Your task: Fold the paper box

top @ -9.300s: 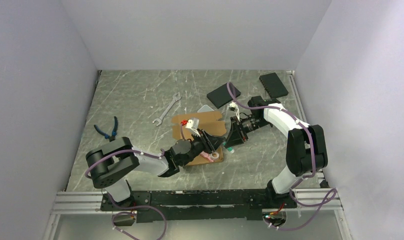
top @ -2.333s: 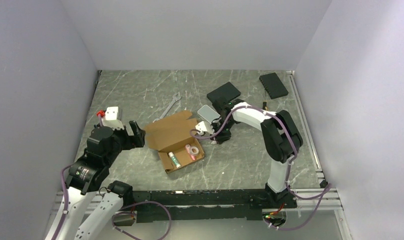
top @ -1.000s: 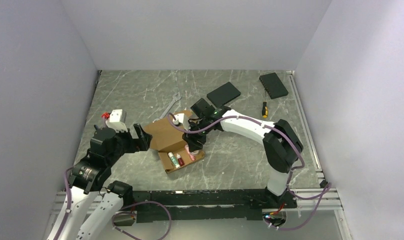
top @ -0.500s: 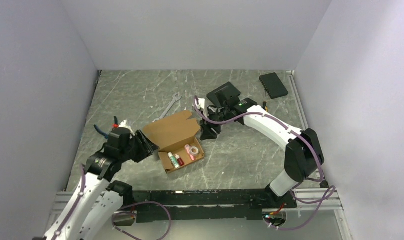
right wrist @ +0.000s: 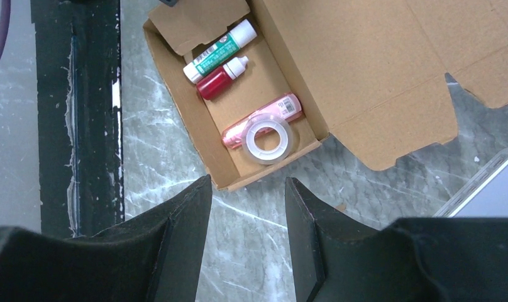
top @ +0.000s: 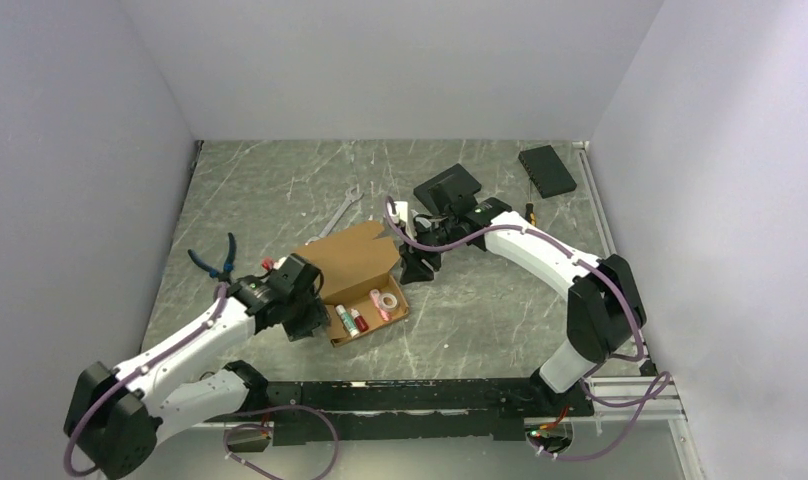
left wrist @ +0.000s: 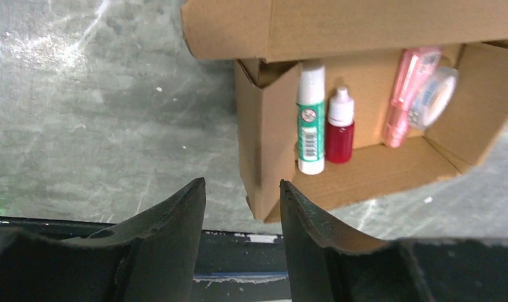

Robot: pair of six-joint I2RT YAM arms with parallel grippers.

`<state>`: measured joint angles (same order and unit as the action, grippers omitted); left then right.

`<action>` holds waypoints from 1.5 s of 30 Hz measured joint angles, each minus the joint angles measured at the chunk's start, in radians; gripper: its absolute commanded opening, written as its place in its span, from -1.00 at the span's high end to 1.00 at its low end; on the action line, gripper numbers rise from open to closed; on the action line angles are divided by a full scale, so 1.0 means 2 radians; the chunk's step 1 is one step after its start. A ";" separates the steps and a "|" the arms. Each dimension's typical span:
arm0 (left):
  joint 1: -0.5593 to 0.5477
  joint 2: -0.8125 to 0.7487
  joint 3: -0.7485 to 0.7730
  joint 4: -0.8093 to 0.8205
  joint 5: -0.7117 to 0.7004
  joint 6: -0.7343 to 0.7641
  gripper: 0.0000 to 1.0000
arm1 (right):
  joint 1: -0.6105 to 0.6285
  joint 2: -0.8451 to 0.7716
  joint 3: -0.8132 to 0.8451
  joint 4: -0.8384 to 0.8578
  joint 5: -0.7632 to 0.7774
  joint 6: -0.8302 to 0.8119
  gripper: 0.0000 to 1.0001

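Paper box: matt brown corrugated cardboard, unglazed, with faint ribbing showing through the inner faces. Table: grey marbled surface, smooth, low sheen, marked with pale scratches. My left fingers and right fingers: black plastic, matt, slightly grainy along the edges. Tape roll: clear, glossy plastic. Red bottle: glossy plastic with a white cap. Pink tube: shiny, partly translucent plastic. Wrench: bare grey metal.

I run two arms of white shells and black joints, the left arm and the right arm. Thin purple cables trail along them. Matte black wedge-shaped fingers tip each wrist.
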<state>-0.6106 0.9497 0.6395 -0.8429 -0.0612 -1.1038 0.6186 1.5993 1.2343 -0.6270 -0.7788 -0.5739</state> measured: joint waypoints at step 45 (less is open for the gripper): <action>-0.092 0.362 0.198 0.107 -0.069 0.177 0.59 | -0.203 -0.201 -0.139 0.121 -0.072 0.043 -0.99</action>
<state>-0.7948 1.6745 1.0355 -0.6296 -0.2001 -0.7498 0.2127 1.1969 0.9569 -0.3840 -0.9237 -0.4870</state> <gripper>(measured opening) 0.159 0.984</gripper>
